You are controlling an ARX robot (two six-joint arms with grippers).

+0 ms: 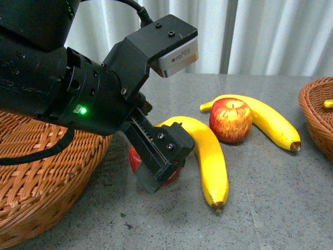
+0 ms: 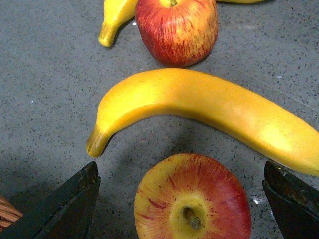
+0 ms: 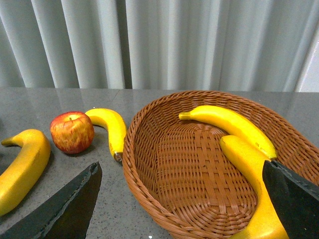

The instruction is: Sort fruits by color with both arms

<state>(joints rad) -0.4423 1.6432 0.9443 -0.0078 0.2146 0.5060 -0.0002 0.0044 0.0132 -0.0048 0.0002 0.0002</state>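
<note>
A grey speckled bench [image 1: 270, 198] stands before a pale pleated curtain [image 1: 270, 31]. The black left arm [image 1: 62, 88] reaches in from the bench's left edge, above a wicker left basket [image 1: 41, 172] at the near left corner. The left gripper [image 1: 158, 167] points down at a red apple [image 1: 135, 157] lying on the bench just beside that basket. In the left wrist view its two dark fingers [image 2: 65, 204] are spread wide on either side of this apple, stem hollow up, with a bare gap on each side: released, grasping nothing. Just beyond the apple lies a curved near banana [image 1: 208, 156], brown tip toward the near edge. Further back, around the middle of the bench, a yellow-streaked apple [image 1: 230, 121] sits against the inner curve of a far banana [image 1: 270, 122]. At the right edge is the wicker right basket [image 1: 315, 114]. The right wrist view shows two bananas inside it, an upper banana [image 3: 229, 124] and a lower banana [image 3: 249, 169], side by side against one wall. The right gripper [image 3: 179, 199] hangs above this basket, fingers [image 3: 294, 199] spread wide and grasping nothing; the lower banana passes behind one finger.
</note>
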